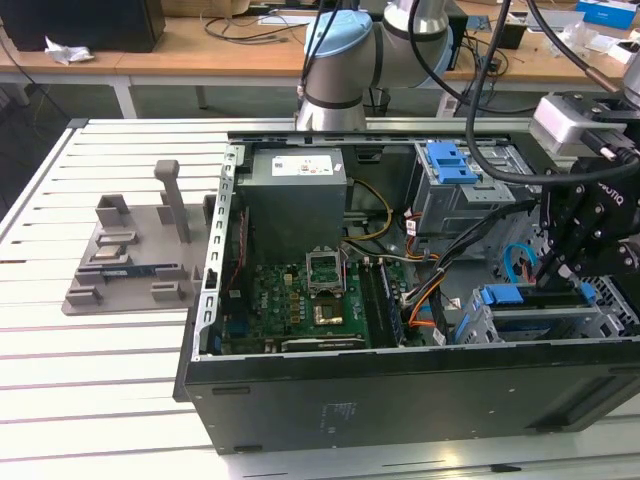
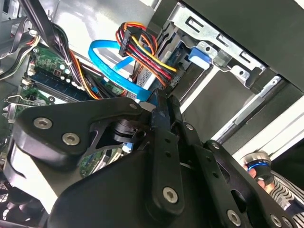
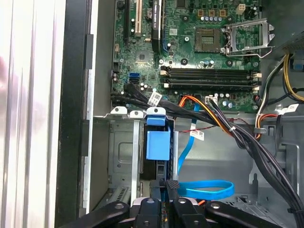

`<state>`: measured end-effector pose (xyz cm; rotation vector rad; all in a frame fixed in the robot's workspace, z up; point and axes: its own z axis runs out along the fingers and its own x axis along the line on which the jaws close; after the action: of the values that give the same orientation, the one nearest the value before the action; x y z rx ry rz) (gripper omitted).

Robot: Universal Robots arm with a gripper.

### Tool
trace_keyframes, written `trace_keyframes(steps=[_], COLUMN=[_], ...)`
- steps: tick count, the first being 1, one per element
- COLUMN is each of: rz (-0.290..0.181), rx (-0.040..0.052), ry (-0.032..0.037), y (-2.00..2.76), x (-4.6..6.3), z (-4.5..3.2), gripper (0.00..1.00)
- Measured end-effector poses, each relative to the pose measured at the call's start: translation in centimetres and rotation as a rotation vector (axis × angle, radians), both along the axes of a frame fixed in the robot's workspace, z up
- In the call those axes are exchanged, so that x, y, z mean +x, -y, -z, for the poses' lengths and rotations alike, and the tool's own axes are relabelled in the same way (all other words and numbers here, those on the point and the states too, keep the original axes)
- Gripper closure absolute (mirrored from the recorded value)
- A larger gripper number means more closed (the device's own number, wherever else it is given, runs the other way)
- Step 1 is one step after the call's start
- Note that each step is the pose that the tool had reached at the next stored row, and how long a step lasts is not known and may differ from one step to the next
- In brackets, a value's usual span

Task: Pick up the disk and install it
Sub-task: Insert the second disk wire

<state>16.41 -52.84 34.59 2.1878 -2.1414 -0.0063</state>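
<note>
White slatted bench (image 1: 100, 370) carries an open black computer case (image 1: 400, 400), lying on its side with the green motherboard (image 1: 300, 300) exposed; a grey fixture block (image 1: 130, 255) sits on the slats toward the exterior view's left. Behind it stand wooden desks strewn with cables.

Toward the exterior view's right, the arm's black claw (image 1: 556, 272) hangs down into the case, directly above the grey metal drive bay (image 1: 480, 325). The disk (image 1: 545, 300) stands on edge in that bay, its blue rail uppermost, with the claw's tips at its top edge. In the first wrist view the disk (image 3: 157, 142) shows as a blue tab and a dark slab between the bay's metal walls, and the claw (image 3: 170, 187) closes narrowly on its edge. A blue flat cable (image 3: 209, 189) loops just beside it, and bundled black, orange and yellow wires (image 3: 228, 126) run past. A second bay with a blue latch piece (image 1: 450, 160) sits further back.
</note>
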Motion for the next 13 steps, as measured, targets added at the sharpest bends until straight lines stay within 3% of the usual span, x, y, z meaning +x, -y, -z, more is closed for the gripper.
trace_keyframes(steps=[13], rz=[0.0], rx=[0.0032], ry=[-0.0009], y=[0.19], x=[-0.27], z=[0.17], gripper=[0.84])
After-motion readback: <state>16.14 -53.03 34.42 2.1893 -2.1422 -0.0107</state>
